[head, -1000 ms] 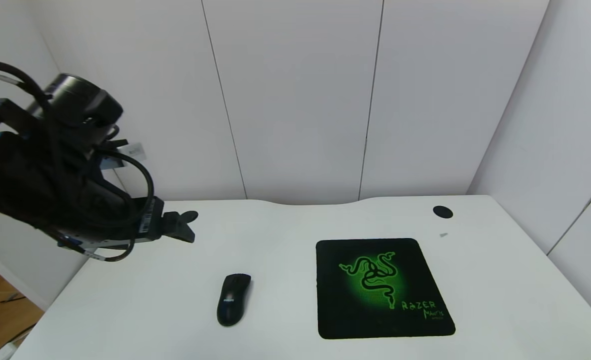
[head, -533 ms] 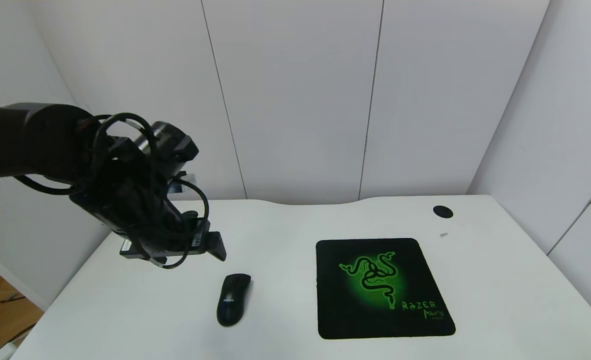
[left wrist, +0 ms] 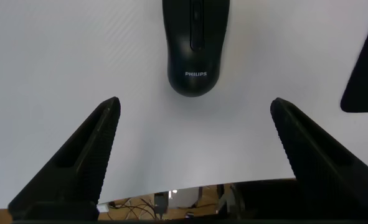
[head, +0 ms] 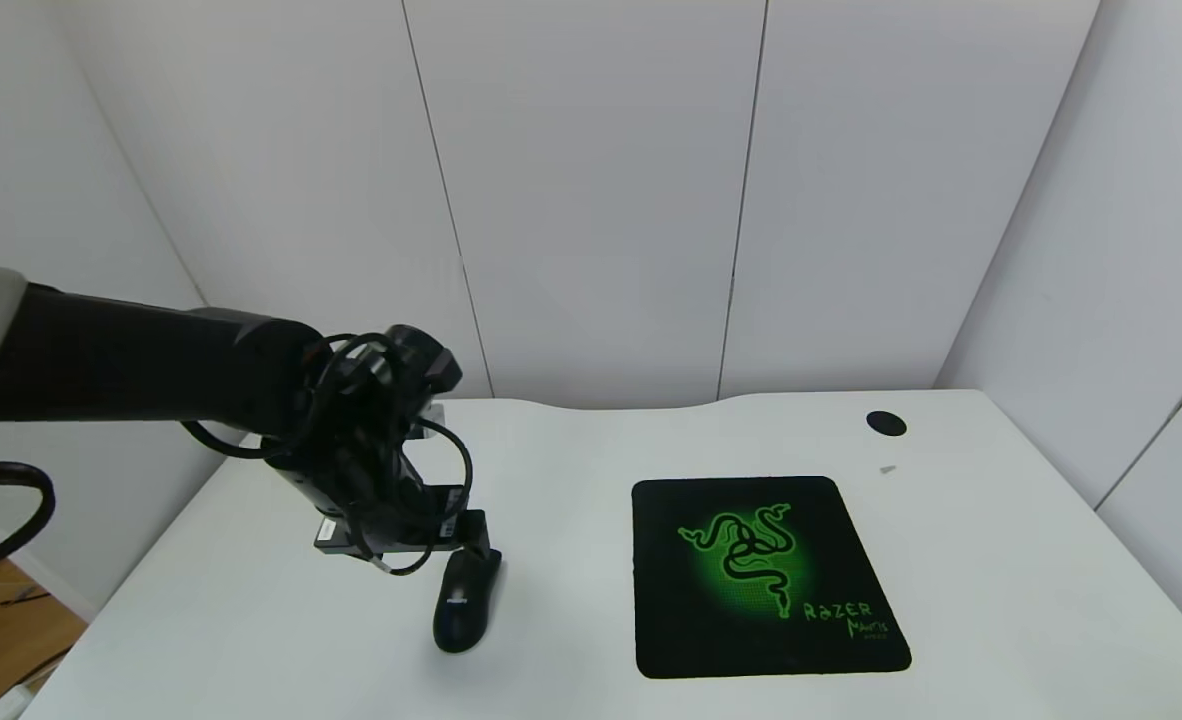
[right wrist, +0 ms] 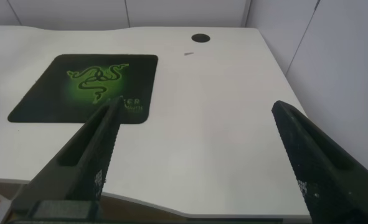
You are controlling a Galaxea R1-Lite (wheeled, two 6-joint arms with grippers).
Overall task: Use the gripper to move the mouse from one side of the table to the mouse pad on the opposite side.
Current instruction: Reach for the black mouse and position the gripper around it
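Observation:
The black mouse (head: pixel 466 600) lies on the white table (head: pixel 591 450), left of the middle, near the front edge. The black mouse pad (head: pixel 761 575) with the green snake logo lies to its right, a gap between them. My left gripper (head: pixel 471 538) hangs low just behind the mouse's far end, tilted down. In the left wrist view the gripper (left wrist: pixel 194 102) is open wide and empty, and the mouse (left wrist: pixel 196 46) with its white lettering lies just beyond the fingertips (left wrist: pixel 109 118). My right gripper (right wrist: pixel 196 106) is open and empty above the table's right front, out of the head view.
A round black cable hole (head: pixel 885 423) and a small grey speck (head: pixel 887 469) lie at the table's far right. The curved notch is in the back edge by the white wall panels. The pad's corner (left wrist: pixel 364 74) shows in the left wrist view; the pad (right wrist: pixel 84 87) shows whole in the right wrist view.
My left arm has swung down and to the right, from high at the table's far left to just behind the mouse. Mouse and pad have not moved.

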